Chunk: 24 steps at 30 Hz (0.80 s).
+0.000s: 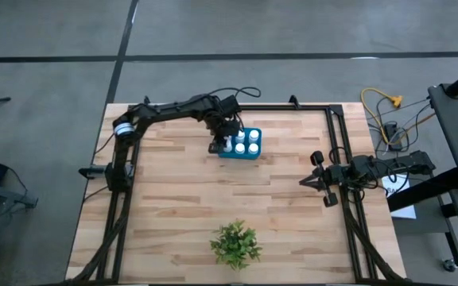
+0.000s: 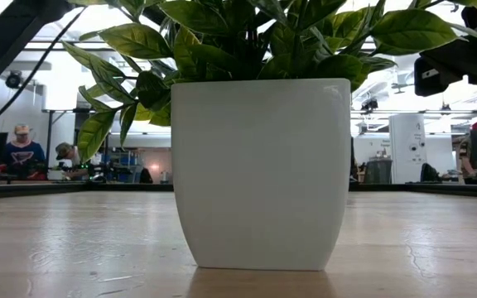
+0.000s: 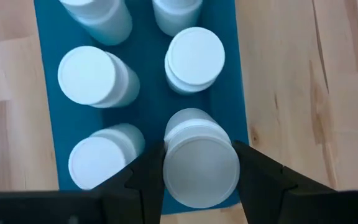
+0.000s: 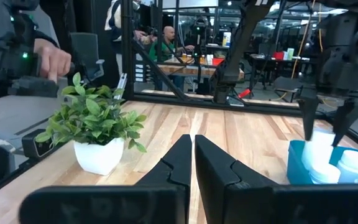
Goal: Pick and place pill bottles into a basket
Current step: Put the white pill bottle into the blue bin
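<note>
The teal basket [image 1: 242, 144] stands on the wooden table toward its far edge and also shows in the left wrist view [image 3: 148, 99]. Several white pill bottles stand upright in it, such as those in the left wrist view [image 3: 87, 76] [image 3: 194, 55]. My left gripper [image 3: 201, 177] hangs over the basket's left end [image 1: 224, 145], shut on one more pill bottle [image 3: 201, 165]. My right gripper [image 1: 308, 181] waits low over the table near its right edge, shut and empty [image 4: 192, 138]. My left gripper pinches the pill bottle's sides just under its cap [image 3: 166, 163] between its two fingers, one on each side. The fingers come from above, pointing down. The bottle is upright in a corner of the basket, its top [image 4: 321, 140] higher than its neighbours'. Whether its base rests on the basket's floor is hidden.
A green plant in a white pot [image 1: 235, 242] stands near the table's near edge and fills the low view [image 2: 259, 165]. Black frame rails [image 1: 336, 143] run along the table's sides. People [image 4: 166, 37] and a hand [image 4: 51, 59] show beyond the table.
</note>
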Each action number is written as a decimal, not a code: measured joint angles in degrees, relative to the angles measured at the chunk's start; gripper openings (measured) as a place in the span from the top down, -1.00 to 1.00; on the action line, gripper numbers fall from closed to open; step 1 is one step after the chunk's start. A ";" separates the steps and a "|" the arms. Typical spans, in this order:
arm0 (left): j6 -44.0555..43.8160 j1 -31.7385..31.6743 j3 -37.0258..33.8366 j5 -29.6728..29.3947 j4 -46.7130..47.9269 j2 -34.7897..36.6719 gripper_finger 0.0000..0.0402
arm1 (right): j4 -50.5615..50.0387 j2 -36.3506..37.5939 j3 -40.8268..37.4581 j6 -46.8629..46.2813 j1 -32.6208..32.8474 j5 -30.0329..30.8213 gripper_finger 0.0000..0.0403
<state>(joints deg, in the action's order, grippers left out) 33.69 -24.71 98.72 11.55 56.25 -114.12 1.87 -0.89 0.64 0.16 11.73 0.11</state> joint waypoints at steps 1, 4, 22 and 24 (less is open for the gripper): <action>-0.01 0.00 -0.05 0.09 -0.16 -0.07 0.28 | 0.00 0.03 -0.02 -0.06 0.00 -0.05 0.94; 0.15 0.10 -0.66 0.41 -0.33 -0.07 0.28 | 0.02 0.03 -0.01 -0.01 0.00 -0.04 0.94; -0.22 0.49 -1.63 2.21 -2.26 -0.07 0.28 | 0.02 0.01 -0.01 -0.02 0.00 -0.01 0.94; -0.26 0.48 -1.64 2.47 -2.34 -0.05 0.28 | 0.02 0.01 -0.02 -0.07 0.00 -0.01 0.94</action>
<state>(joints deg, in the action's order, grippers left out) 33.44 -24.23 97.08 14.01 53.91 -114.17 1.89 -0.89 0.62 0.09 11.73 0.10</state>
